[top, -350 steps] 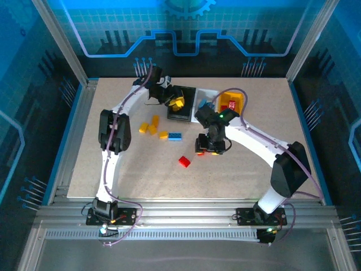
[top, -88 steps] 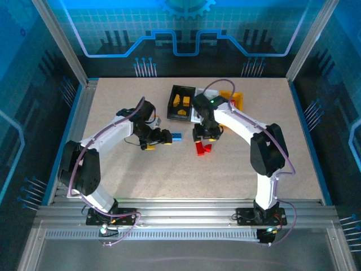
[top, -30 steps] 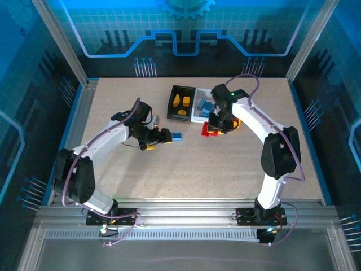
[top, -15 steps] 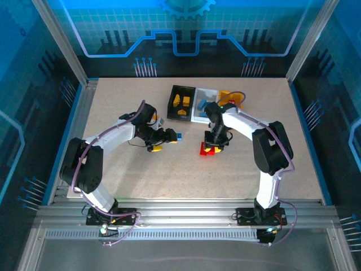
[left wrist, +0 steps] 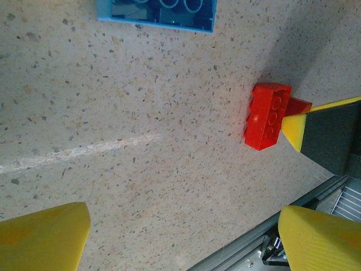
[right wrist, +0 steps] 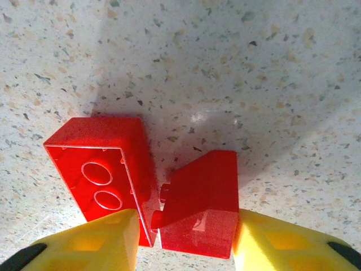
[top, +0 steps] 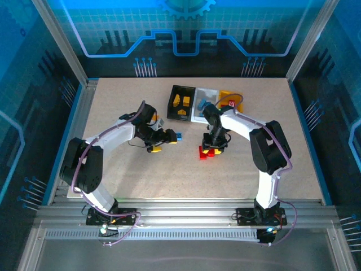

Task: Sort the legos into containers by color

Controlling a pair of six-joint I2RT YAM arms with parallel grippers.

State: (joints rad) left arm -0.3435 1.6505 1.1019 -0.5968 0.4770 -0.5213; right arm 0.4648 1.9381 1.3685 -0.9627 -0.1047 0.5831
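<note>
Two red legos lie touching on the table: a hollow-side-up brick (right wrist: pixel 98 172) and a sloped one (right wrist: pixel 203 203), seen together as one red lego patch (top: pixel 206 152). My right gripper (right wrist: pixel 186 240) (top: pixel 210 147) is narrowed on the sloped one. Its right finger touches it and its left finger (right wrist: pixel 93 243) overlaps the other brick's corner. My left gripper (left wrist: pixel 183 237) (top: pixel 163 141) is open and holds nothing. A light blue lego (left wrist: pixel 158 12) (top: pixel 177 135) lies just beyond it. The black bin (top: pixel 174 96) holds yellow legos, the white bin (top: pixel 198 117) blue ones, the yellow-orange bin (top: pixel 225 94) a red one.
The three bins stand in a row at the back centre of the speckled table (top: pixel 254 169). In the left wrist view the red lego (left wrist: pixel 268 116) and one right finger (left wrist: pixel 293 130) lie ahead, with the table's metal edge rail (left wrist: pixel 248 254) close by.
Over the last second my right gripper came from beside the bins toward the near side, red legos under it throughout, and has just edged slightly left. The left arm barely moved.
</note>
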